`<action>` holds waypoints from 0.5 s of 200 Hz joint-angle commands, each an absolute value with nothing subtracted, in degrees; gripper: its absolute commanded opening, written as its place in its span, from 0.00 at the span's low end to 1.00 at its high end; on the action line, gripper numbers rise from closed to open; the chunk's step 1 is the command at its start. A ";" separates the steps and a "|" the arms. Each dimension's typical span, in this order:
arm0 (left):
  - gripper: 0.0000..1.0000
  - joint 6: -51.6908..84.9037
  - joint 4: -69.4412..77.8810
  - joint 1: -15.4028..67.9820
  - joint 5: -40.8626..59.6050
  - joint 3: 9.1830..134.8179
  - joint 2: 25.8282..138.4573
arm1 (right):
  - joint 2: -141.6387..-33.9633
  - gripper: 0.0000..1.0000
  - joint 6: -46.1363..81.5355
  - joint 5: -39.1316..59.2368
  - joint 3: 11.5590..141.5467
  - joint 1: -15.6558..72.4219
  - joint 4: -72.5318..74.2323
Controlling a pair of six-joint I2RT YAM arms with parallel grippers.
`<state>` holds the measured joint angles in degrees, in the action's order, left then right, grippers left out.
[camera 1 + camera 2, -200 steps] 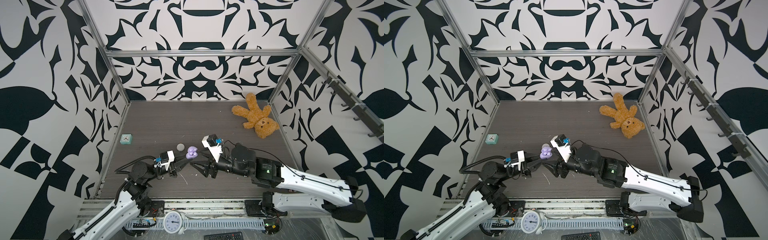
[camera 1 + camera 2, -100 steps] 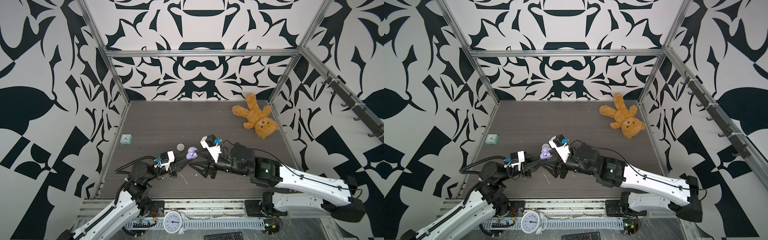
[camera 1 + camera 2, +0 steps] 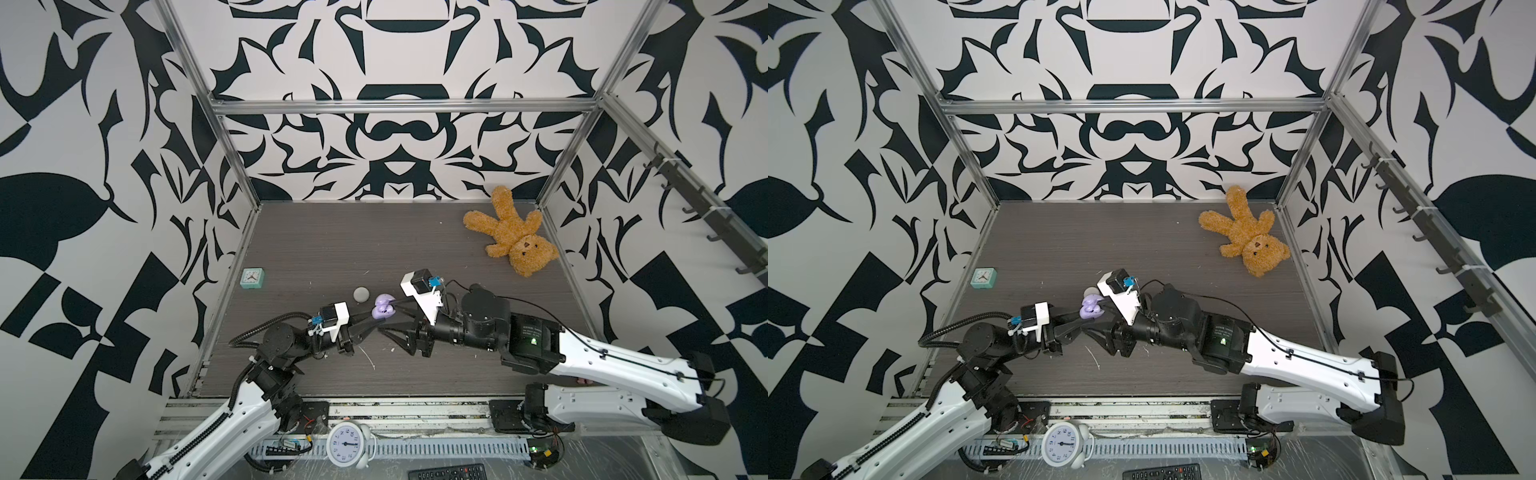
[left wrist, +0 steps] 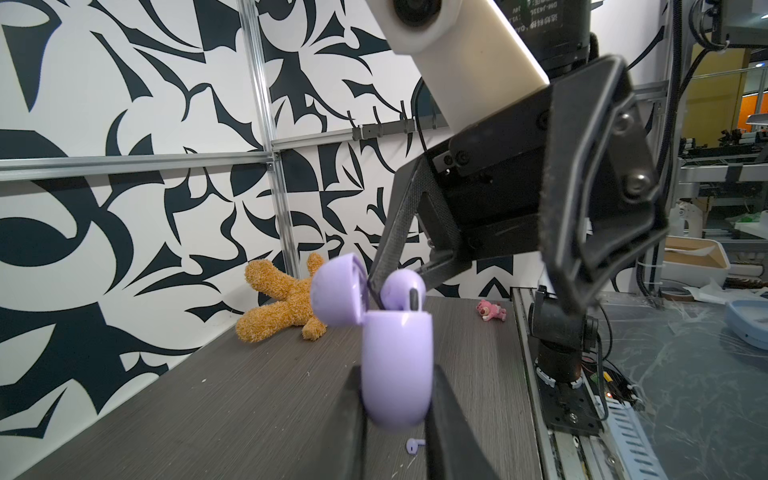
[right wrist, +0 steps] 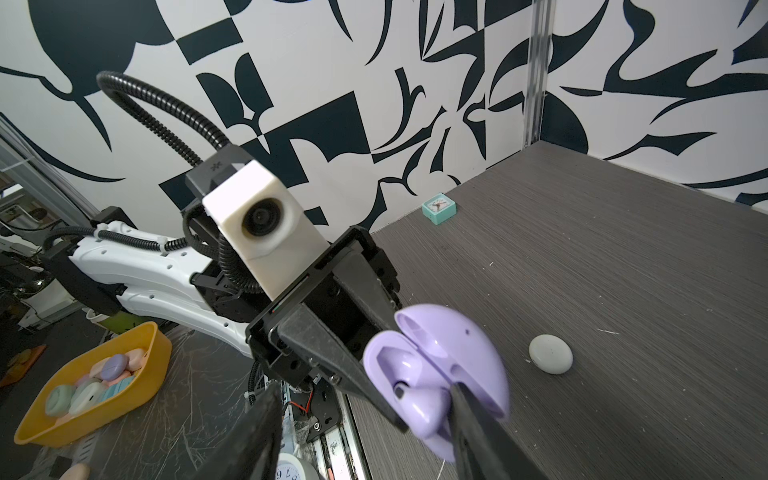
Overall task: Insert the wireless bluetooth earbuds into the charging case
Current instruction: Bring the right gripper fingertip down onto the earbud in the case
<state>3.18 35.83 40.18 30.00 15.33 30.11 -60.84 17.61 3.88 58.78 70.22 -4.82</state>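
Left hand (image 3: 372, 323) grips one purple case (image 4: 395, 353); seemingly two earbuds (image 4: 402, 289) (image 4: 415, 460).

Dark wood-grain worktop (image 3: 332, 249) carrying a brown teddy bear (image 3: 509, 232) in its far right corner, a small teal clock (image 3: 252, 277) by the left edge, a round pale case (image 3: 361, 294) near the middle, one loose pale purple earbud (image 4: 414, 459) and thin white scraps (image 3: 370, 358) toward the front.

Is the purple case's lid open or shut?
Open: the lid is swung back off the case, leaving its mouth exposed, with an earbud sticking up from it.
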 commanded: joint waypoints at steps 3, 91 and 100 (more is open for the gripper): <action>0.00 3.22 36.92 40.34 31.03 15.62 30.19 | -60.60 0.64 16.57 6.64 59.98 70.63 -0.70; 0.00 3.34 37.03 40.34 31.00 15.59 30.06 | -60.91 0.64 16.59 8.57 60.31 70.64 -1.74; 0.00 3.50 37.00 40.34 31.24 15.64 30.04 | -61.01 0.64 16.46 8.22 60.38 70.61 -1.81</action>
<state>3.18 35.81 40.21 30.94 15.33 30.11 -60.80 17.30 4.91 58.78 70.15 -4.43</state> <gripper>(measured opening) 0.232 0.641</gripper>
